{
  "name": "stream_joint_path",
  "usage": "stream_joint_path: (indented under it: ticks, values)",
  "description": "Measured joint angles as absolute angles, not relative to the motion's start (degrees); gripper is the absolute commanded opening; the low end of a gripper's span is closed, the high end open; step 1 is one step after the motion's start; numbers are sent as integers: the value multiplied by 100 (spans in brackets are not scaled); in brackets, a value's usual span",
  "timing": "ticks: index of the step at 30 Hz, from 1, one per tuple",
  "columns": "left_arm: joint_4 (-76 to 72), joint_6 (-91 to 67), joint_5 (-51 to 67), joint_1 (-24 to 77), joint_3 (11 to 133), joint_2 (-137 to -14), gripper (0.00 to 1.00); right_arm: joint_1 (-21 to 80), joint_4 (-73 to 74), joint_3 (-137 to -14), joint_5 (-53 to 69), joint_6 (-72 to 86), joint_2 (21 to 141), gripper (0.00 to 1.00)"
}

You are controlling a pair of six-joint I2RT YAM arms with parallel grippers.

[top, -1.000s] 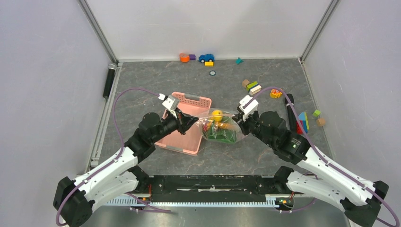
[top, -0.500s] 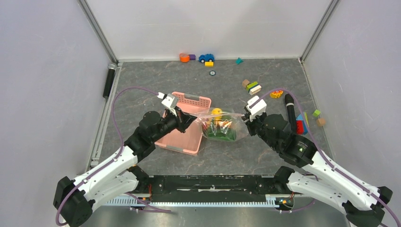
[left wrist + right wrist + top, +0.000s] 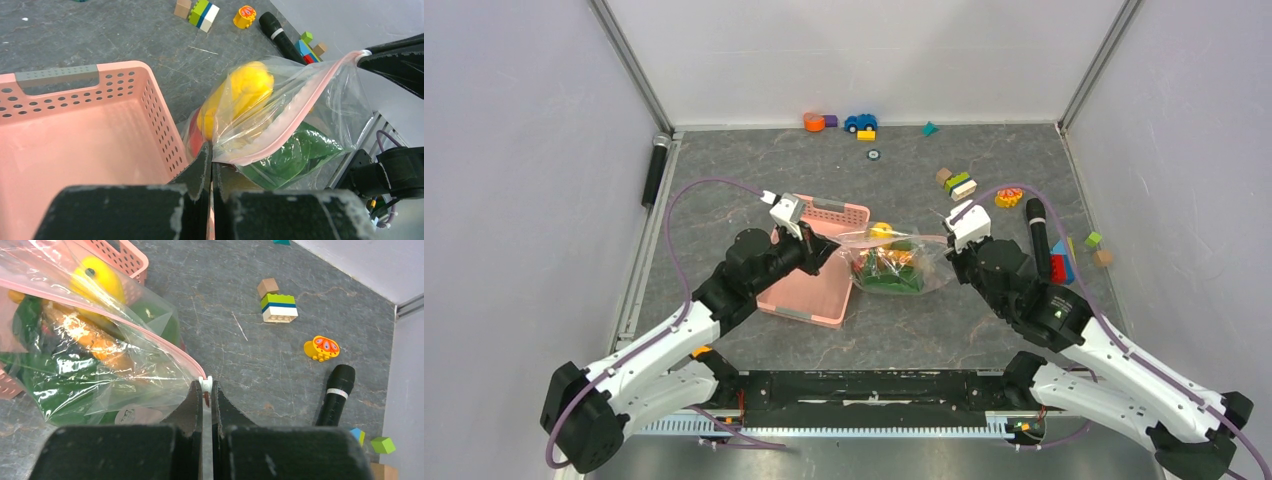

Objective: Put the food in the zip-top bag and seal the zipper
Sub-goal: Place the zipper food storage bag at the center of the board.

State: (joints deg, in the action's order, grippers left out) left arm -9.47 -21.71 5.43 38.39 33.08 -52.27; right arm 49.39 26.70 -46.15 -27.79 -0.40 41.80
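The clear zip-top bag (image 3: 889, 262) hangs stretched between my two grippers, just right of the pink basket. Inside it the food shows through: a yellow piece (image 3: 240, 92), green leafy bok choy (image 3: 300, 150), orange pieces (image 3: 95, 342) and a bit of red. My left gripper (image 3: 210, 155) is shut on the bag's left corner at the end of the pinkish zipper (image 3: 300, 120). My right gripper (image 3: 206, 390) is shut on the white slider tab (image 3: 205, 383) at the zipper's right end. In the top view, the left gripper (image 3: 832, 250) and right gripper (image 3: 946, 250) face each other across the bag.
The pink slotted basket (image 3: 819, 285) lies under my left gripper. A black cylinder (image 3: 1036, 232) lies close to my right wrist. Building blocks (image 3: 959, 184), a yellow toy (image 3: 1007, 198) and a toy car (image 3: 860, 122) are scattered behind; another black cylinder (image 3: 655, 170) lies by the left wall.
My right gripper has moved to the right with the slider, drawing the zipper strip taut. The left gripper kept its hold and shifted slightly away from the bases.
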Motion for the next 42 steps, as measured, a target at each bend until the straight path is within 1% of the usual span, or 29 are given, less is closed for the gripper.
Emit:
stream_joint_path:
  ticks: [7, 12, 18, 20, 23, 24, 25, 26, 28, 30, 32, 34, 38, 42]
  values:
    - [-1365, -2161, 1076, 3798, 3345, -5555, 2, 4921, 2742, -4733, -3251, -25, 4300, 0]
    - [-1890, -2161, 1431, 3798, 3846, -6438, 2, 4912, 2906, -5052, -4440, 191, 4604, 0]
    - [-2073, -2169, 1916, 3795, 5675, -8154, 2, 4812, 3758, -6156, -6377, 523, 5516, 0]
    - [-2097, -2193, 2163, 3806, 6431, -8761, 2, 4757, 3887, -6530, -7017, 499, 5647, 0]
    - [-1970, -2298, 2628, 3811, 7738, -9647, 3, 4703, 3933, -7008, -7607, 338, 5690, 0]
    - [-1986, -2346, 2786, 3813, 8058, -9863, 6, 4692, 3868, -7131, -7714, 228, 5651, 0]
    - [-2062, -2440, 2958, 3813, 8285, -10029, 15, 4685, 3704, -7183, -7741, 82, 5522, 0]
    - [-2161, -2517, 3070, 3813, 8344, -10103, 41, 4683, 3570, -7159, -7675, -43, 5382, 0]
    - [-2366, -2665, 3227, 3811, 8305, -10189, 99, 4668, 3258, -6936, -7373, -296, 4915, 0]
    - [-2598, -2801, 3312, 3780, 8079, -10204, 100, 4637, 3083, -6600, -6910, -408, 4447, 0]
    - [-2862, -2917, 3378, 3734, 7671, -10204, 100, 4602, 3017, -6121, -6112, -443, 3894, 0]
    - [-3033, -2941, 3376, 3699, 7113, -10186, 100, 4582, 3022, -5671, -5142, -478, 3588, 0]
    - [-2744, -2936, 3103, 3632, 6139, -9918, 100, 4574, 3041, -4971, -2860, -659, 3806, 2]
    - [-2145, -2908, 2438, 3610, 5561, -9008, 100, 4584, 2906, -4348, -937, -810, 4438, 11]
